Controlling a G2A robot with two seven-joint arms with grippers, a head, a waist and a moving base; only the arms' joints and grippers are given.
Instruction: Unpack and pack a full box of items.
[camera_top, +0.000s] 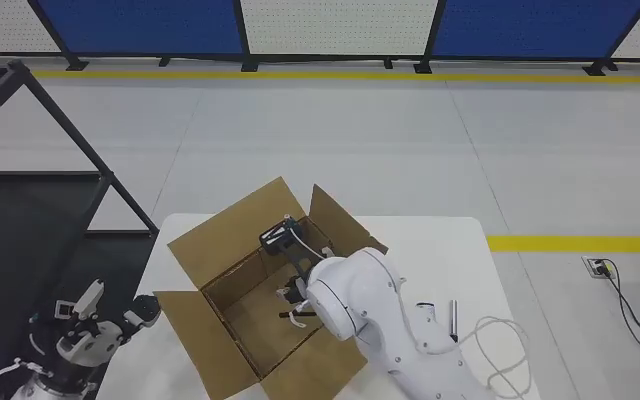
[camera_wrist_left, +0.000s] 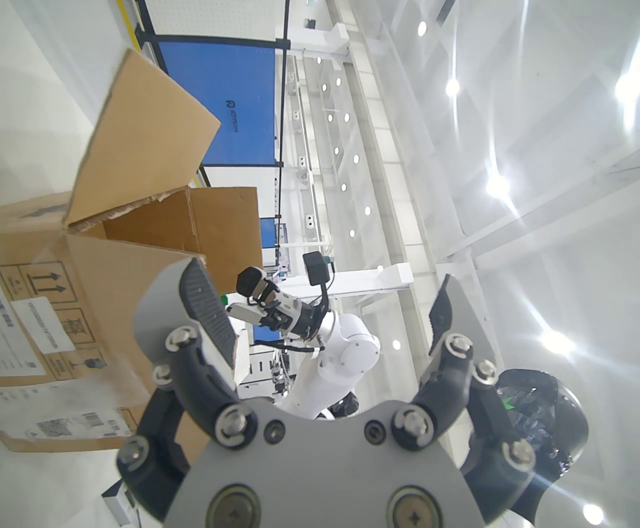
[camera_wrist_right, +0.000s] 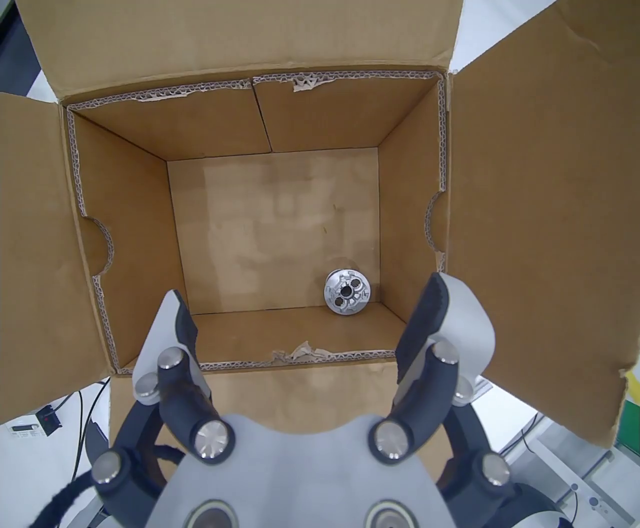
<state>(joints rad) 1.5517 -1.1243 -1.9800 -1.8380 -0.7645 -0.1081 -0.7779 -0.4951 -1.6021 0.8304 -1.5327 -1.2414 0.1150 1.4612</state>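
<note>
An open cardboard box (camera_top: 255, 290) stands on the white table (camera_top: 450, 250) with its flaps spread. On the box floor (camera_wrist_right: 270, 225), close to one corner, lies a small round silver metal part (camera_wrist_right: 347, 292). My right gripper (camera_wrist_right: 307, 305) hangs above the box opening, open and holding nothing, its fingers spread over the near wall; from above it sits over the box (camera_top: 293, 305). My left gripper (camera_wrist_left: 325, 305) is off the table's left side (camera_top: 115, 305), beside the box's outer wall (camera_wrist_left: 60, 310), open and empty, pointing upward.
A thin dark object (camera_top: 452, 320) and a white cable (camera_top: 500, 350) lie on the table right of the box. A black frame rack (camera_top: 60, 150) stands at the left. The raised box flaps (camera_top: 225, 225) surround the opening.
</note>
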